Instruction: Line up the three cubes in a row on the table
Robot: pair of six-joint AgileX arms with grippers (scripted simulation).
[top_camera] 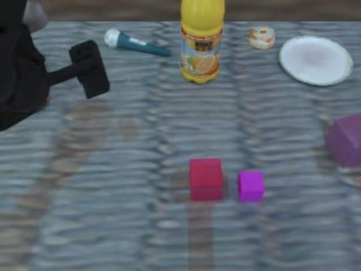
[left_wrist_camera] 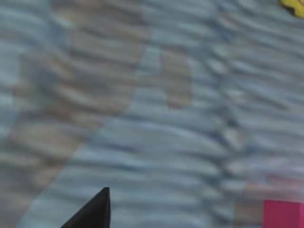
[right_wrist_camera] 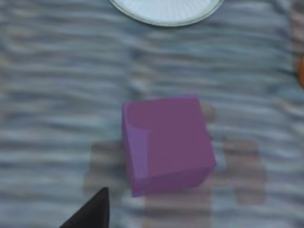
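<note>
On the table the crimson-pink cube sits near the front middle. The smaller magenta cube is just to its right, a small gap between them. The largest cube, dull purple, lies apart at the right edge, turned slightly askew. My left gripper hangs at the back left, far from all cubes; its wrist view catches a corner of the crimson cube. My right arm is outside the top view. Its wrist view looks down on the purple cube, with a dark part of the right gripper beside it, apart from it.
Along the back stand an orange juice bottle, a teal and white microphone-like object, a small pastry and a white plate. The plate lies beyond the purple cube. The table's dark edge runs along the back.
</note>
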